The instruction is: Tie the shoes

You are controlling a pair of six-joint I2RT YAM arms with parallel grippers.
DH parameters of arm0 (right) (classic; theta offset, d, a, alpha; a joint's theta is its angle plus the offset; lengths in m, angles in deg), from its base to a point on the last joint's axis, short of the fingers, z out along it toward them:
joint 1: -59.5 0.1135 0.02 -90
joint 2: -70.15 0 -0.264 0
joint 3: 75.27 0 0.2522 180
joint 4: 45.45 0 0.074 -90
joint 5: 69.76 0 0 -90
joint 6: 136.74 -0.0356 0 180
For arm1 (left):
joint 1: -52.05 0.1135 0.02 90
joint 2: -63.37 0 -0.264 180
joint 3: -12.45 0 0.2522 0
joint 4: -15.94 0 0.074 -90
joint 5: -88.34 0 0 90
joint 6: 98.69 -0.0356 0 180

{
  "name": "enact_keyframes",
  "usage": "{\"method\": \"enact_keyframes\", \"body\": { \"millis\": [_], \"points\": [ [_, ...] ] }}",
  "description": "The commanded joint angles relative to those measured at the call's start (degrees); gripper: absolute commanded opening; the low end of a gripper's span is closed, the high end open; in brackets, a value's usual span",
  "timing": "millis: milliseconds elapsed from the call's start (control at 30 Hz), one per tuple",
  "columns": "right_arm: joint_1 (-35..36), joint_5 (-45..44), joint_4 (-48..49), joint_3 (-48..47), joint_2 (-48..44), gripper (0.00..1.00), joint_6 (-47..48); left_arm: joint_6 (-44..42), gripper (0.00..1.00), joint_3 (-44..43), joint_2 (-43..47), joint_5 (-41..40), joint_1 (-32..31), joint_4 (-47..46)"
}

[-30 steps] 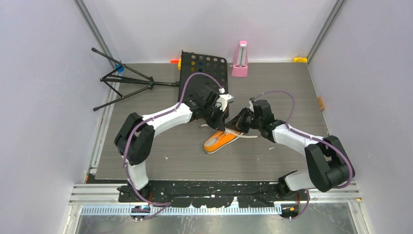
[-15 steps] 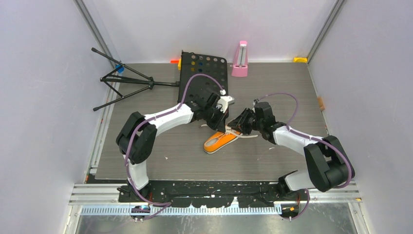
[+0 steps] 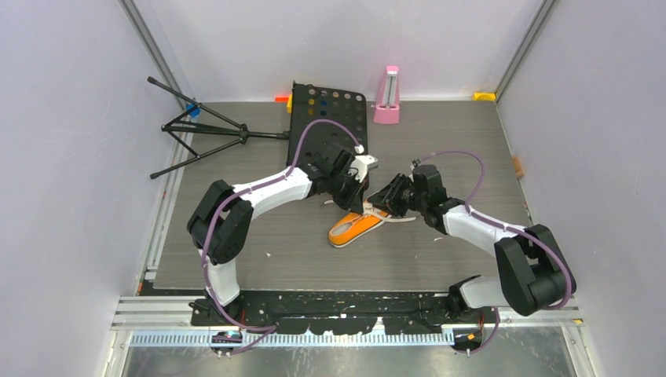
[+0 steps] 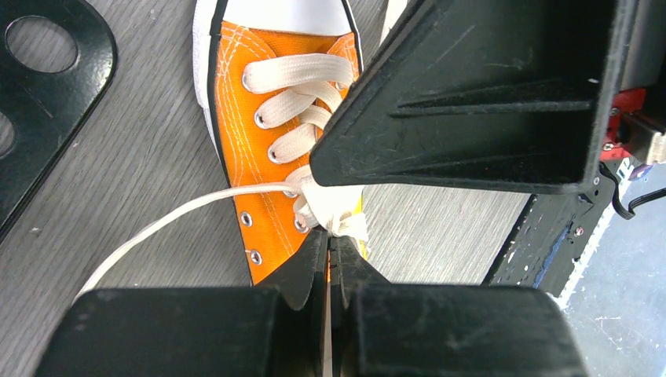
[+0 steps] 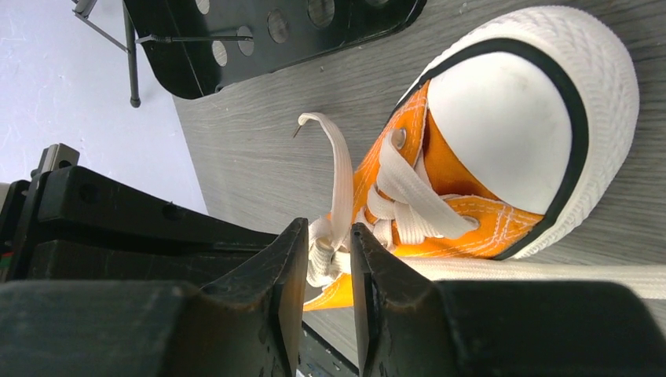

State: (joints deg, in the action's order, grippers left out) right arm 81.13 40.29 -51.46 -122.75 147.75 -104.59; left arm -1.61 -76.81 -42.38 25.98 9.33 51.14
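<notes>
The orange sneaker point(image 3: 352, 228) lies on the grey table, toe toward the far right. In the left wrist view its laced upper point(image 4: 271, 118) fills the middle. My left gripper point(image 4: 328, 242) is shut on the bunched white lace point(image 4: 334, 212) at the top eyelets; one free lace strand point(image 4: 157, 228) runs off left. My right gripper point(image 5: 328, 236) stands with its jaws a narrow gap apart around the lace bunch point(image 5: 320, 253) beside the tongue, with the white toe cap point(image 5: 503, 126) beyond. From above, both grippers, left point(image 3: 355, 198) and right point(image 3: 382, 206), meet over the shoe's laces.
A black perforated plate point(image 3: 330, 126) lies behind the left arm. A black tripod point(image 3: 204, 133) lies at the back left. A pink metronome point(image 3: 387, 96) stands at the back wall. A loose lace end point(image 3: 402, 221) trails right of the shoe.
The right arm's wrist and forearm have shifted slightly to the right and its cable loop has shifted with them. The left arm and the shoe have stayed put.
</notes>
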Motion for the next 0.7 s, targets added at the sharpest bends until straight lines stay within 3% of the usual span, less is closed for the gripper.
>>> {"method": "enact_keyframes", "body": {
  "millis": [0,367,667],
  "points": [
    [-0.1,1.2,2.0,1.1,-2.7,0.32,-2.0,-0.6,0.0,0.7,1.8,0.5,0.1,-0.4],
    [0.1,3.4,3.2,1.5,-2.9,0.01,-3.6,-0.8,0.0,0.5,2.1,-0.2,0.1,-0.2],
    [-0.6,0.7,-5.1,-0.9,-4.9,0.0,-0.5,-3.6,0.0,-2.0,2.6,-5.3,0.1,7.0]
  ]
}}
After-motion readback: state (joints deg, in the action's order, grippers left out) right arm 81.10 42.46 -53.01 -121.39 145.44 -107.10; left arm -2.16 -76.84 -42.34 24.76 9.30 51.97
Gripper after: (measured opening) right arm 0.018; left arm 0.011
